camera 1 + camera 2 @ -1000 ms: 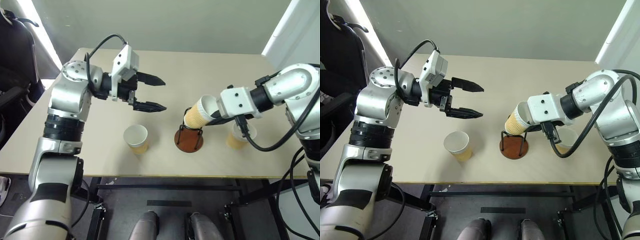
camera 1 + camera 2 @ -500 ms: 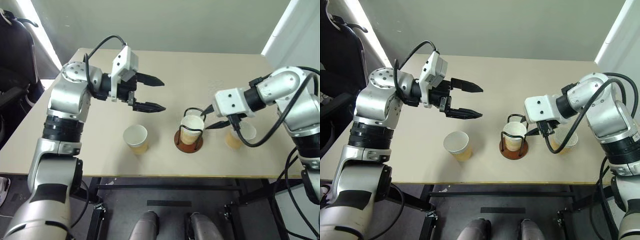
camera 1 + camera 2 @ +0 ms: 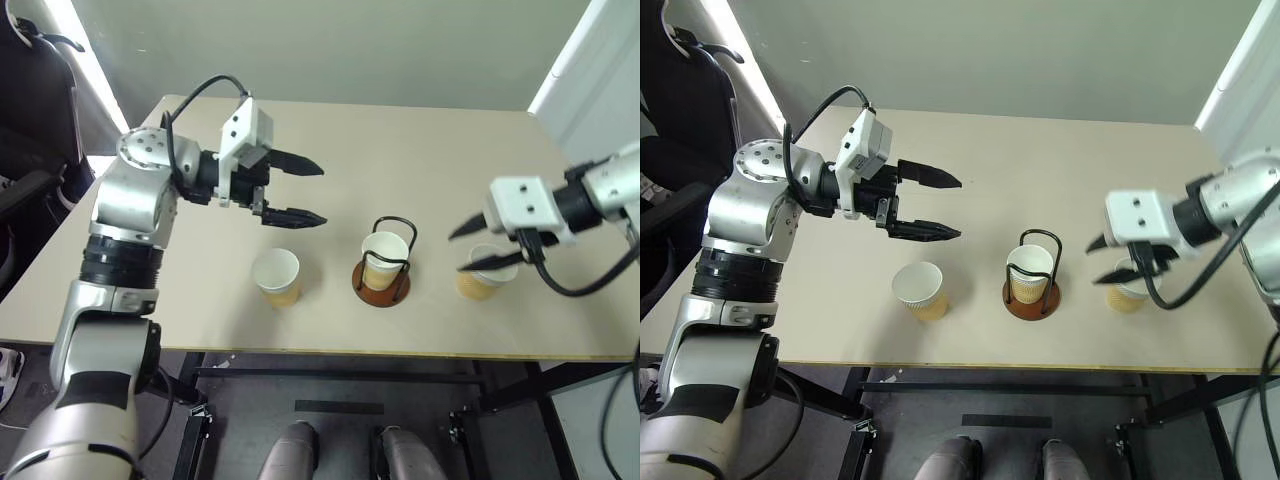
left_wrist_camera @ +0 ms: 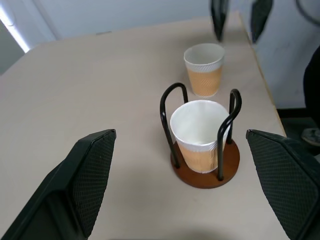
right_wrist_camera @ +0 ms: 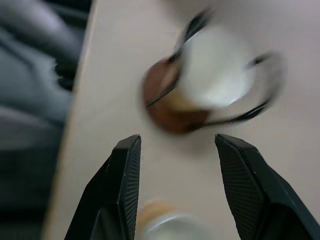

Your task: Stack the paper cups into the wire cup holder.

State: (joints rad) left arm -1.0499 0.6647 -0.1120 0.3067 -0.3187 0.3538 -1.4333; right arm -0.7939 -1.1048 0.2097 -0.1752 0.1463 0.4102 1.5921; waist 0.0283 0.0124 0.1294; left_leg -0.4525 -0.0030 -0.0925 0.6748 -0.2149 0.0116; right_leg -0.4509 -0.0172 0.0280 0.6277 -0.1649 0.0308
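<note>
On table: three paper cups, one inside wire cup holder; both grippers apart.

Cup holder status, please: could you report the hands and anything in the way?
Both hands open, empty: left hand, right hand. One cup upright in wire cup holder; two cups loose on table. Nothing blocking.

We see a pale beige desk carrying four things, all in a row near its front edge. A paper cup stands upright toward the left. The wire cup holder sits around the middle on its round reddish-brown base, a second cup upright inside its loops. A third cup stands upright toward the right edge.
</note>
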